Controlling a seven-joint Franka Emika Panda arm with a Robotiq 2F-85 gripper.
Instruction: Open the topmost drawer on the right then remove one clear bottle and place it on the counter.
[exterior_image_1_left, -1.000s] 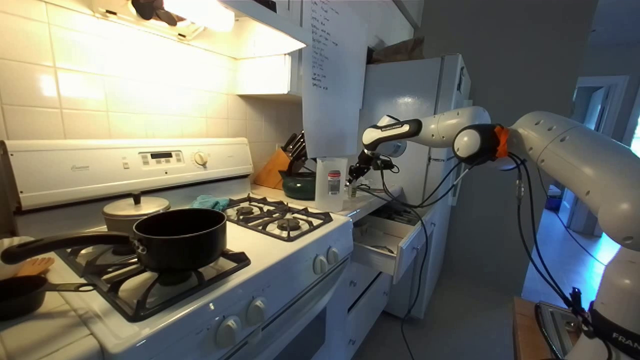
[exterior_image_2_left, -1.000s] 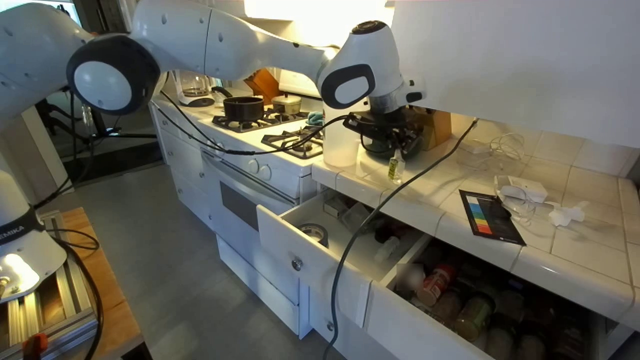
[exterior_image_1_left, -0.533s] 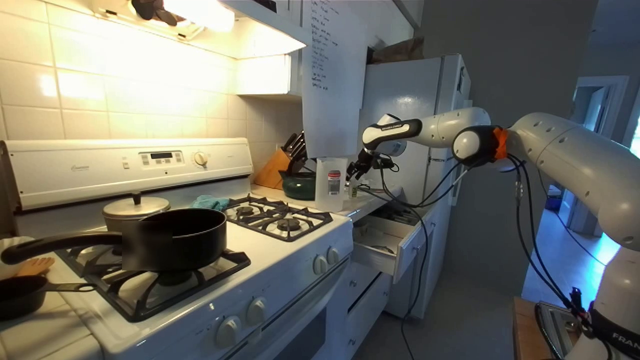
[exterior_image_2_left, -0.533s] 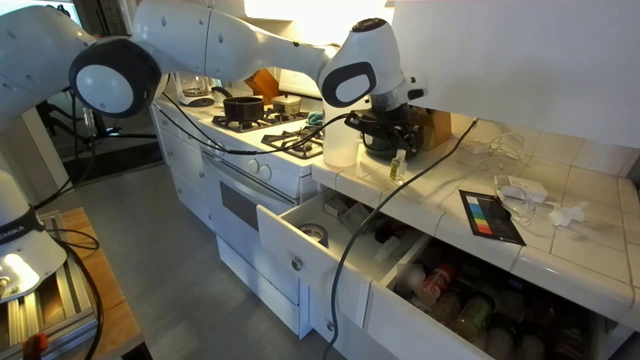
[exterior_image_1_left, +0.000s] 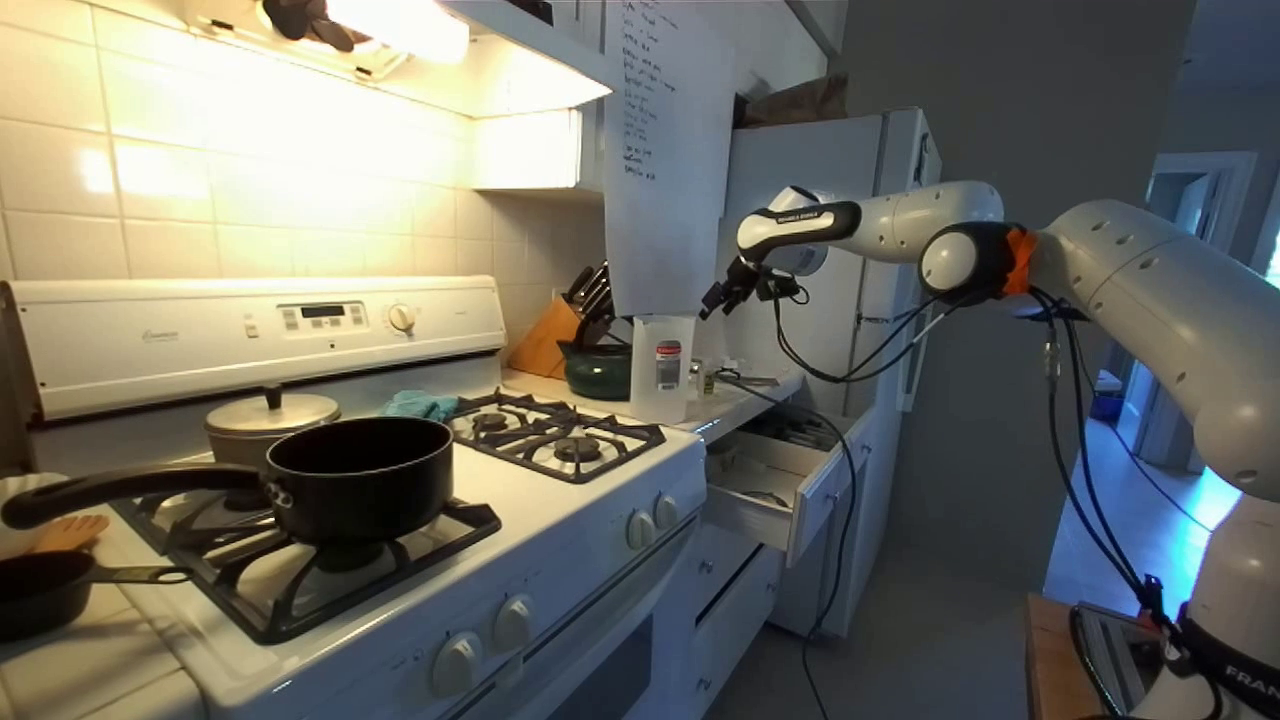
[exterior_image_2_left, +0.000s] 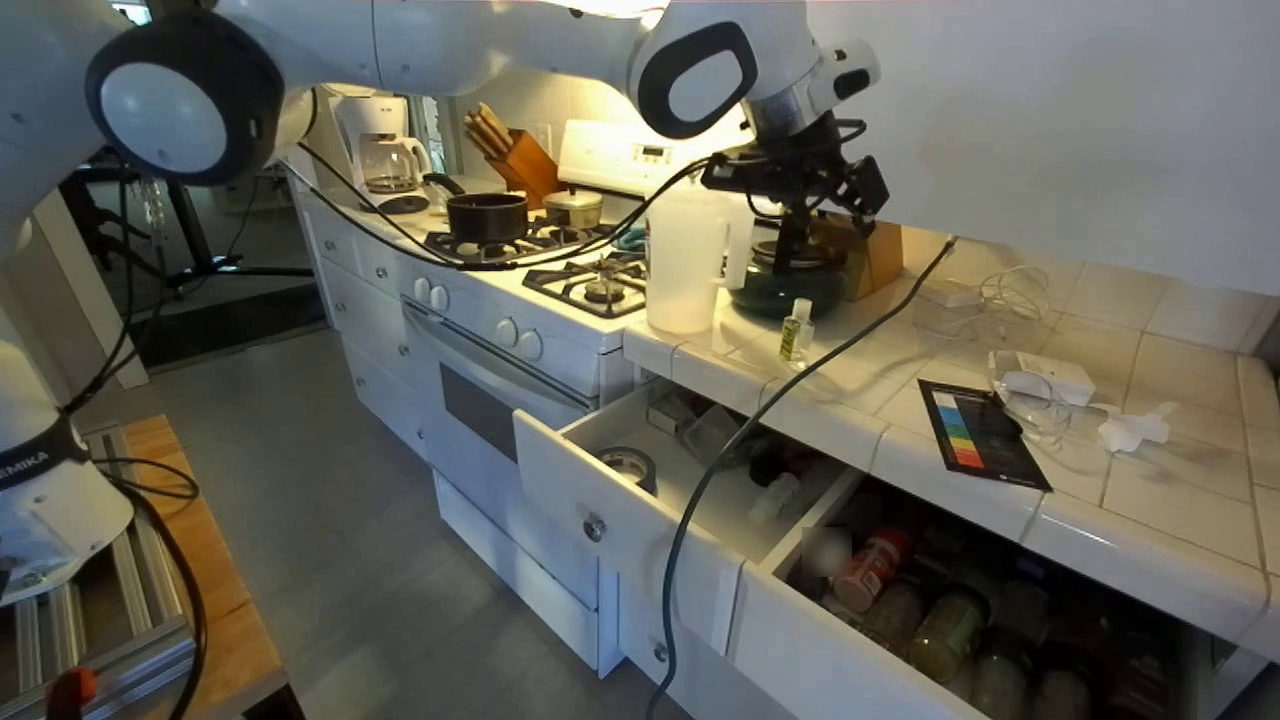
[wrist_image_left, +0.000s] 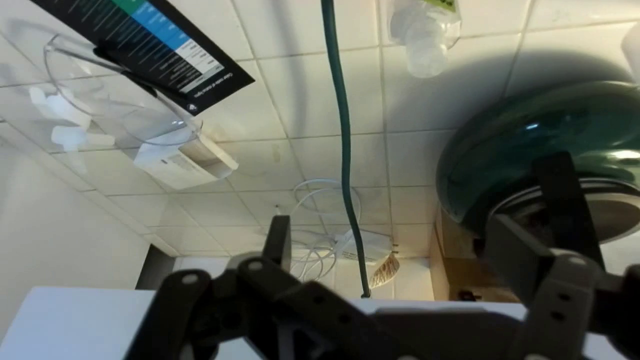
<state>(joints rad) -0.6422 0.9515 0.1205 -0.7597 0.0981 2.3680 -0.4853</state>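
Observation:
The clear bottle (exterior_image_2_left: 796, 333), small with a white cap and yellow-green label, stands upright on the tiled counter (exterior_image_2_left: 860, 390). Part of it shows at the top of the wrist view, where the bottle (wrist_image_left: 425, 40) is cut off by the frame edge. My gripper (exterior_image_2_left: 830, 240) hangs above the counter, higher than the bottle and apart from it. Its jaws are wide apart in the wrist view, and nothing is between the gripper's fingertips (wrist_image_left: 397, 240). The topmost drawer (exterior_image_2_left: 560, 490) is pulled out below the counter, holding a roll of tape and small items.
Beside the bottle stand a tall translucent pitcher (exterior_image_2_left: 680, 270) and a dark green pot (wrist_image_left: 530, 130). A cable (exterior_image_2_left: 760, 430) crosses the counter edge and drawer. Another compartment, full of jars (exterior_image_2_left: 945, 630), is also out. A dark card (exterior_image_2_left: 985, 430) and white adapter (exterior_image_2_left: 1045, 378) lie farther along.
A second ago my gripper was at the bottle's cap. It has since opened, let go and risen away; the bottle stays on the counter.

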